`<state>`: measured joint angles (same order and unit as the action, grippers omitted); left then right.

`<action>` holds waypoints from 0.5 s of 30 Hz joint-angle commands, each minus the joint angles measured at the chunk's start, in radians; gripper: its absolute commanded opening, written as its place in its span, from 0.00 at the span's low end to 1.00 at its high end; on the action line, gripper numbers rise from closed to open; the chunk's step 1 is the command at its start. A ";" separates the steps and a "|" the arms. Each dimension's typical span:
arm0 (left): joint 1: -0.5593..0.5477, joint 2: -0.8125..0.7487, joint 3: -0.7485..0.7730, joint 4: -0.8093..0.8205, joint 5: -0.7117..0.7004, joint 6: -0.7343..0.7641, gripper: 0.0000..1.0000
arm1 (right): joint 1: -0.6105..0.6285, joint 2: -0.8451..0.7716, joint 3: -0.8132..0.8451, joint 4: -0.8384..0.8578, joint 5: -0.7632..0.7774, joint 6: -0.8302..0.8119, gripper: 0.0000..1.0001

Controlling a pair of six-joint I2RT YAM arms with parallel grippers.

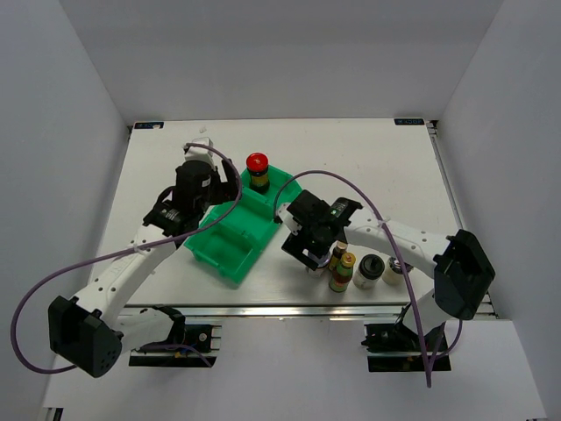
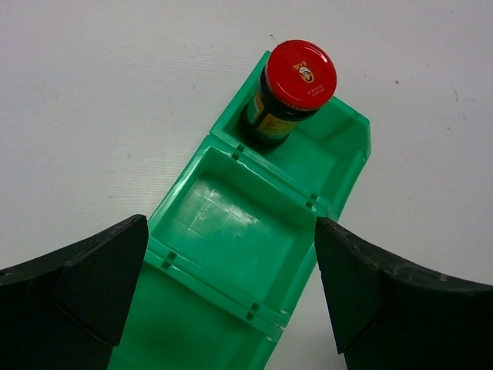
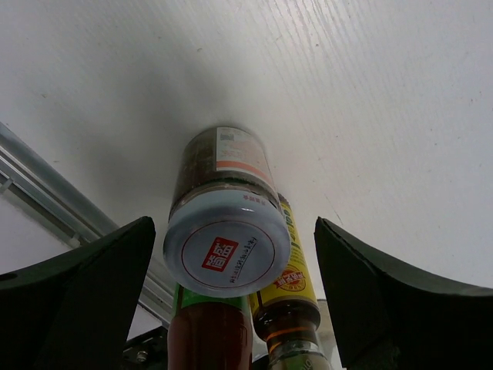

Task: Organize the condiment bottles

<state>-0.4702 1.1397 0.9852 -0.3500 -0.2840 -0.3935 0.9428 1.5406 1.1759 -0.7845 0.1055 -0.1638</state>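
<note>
A red-capped dark jar stands upright in the far end compartment of the green bin. My left gripper hangs open above the bin's middle compartment, holding nothing. At the front right, the other condiment bottles stand in a cluster: two slim bottles and two jars, one black-lidded. My right gripper is open on either side of a silver-lidded jar, not touching it. A yellow-labelled bottle and a reddish bottle lie closer to the camera.
The bin's two nearer compartments hold nothing. A metal rail runs along the table's near edge, right beside the bottle cluster. Purple cables loop over both arms.
</note>
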 commanded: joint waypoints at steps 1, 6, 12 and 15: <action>0.002 -0.055 -0.016 -0.017 -0.070 -0.005 0.98 | 0.002 -0.007 0.005 -0.018 0.014 0.003 0.89; 0.002 -0.051 -0.011 -0.024 -0.081 -0.001 0.98 | 0.002 0.015 -0.002 -0.028 0.008 0.012 0.83; 0.002 -0.054 -0.008 -0.055 -0.191 0.005 0.98 | 0.001 0.018 -0.025 -0.027 -0.021 0.003 0.82; 0.004 -0.054 -0.005 -0.055 -0.181 0.007 0.98 | 0.002 0.029 -0.027 -0.024 -0.023 0.001 0.82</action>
<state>-0.4702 1.1156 0.9749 -0.3927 -0.4267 -0.3904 0.9428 1.5581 1.1576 -0.7959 0.0998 -0.1608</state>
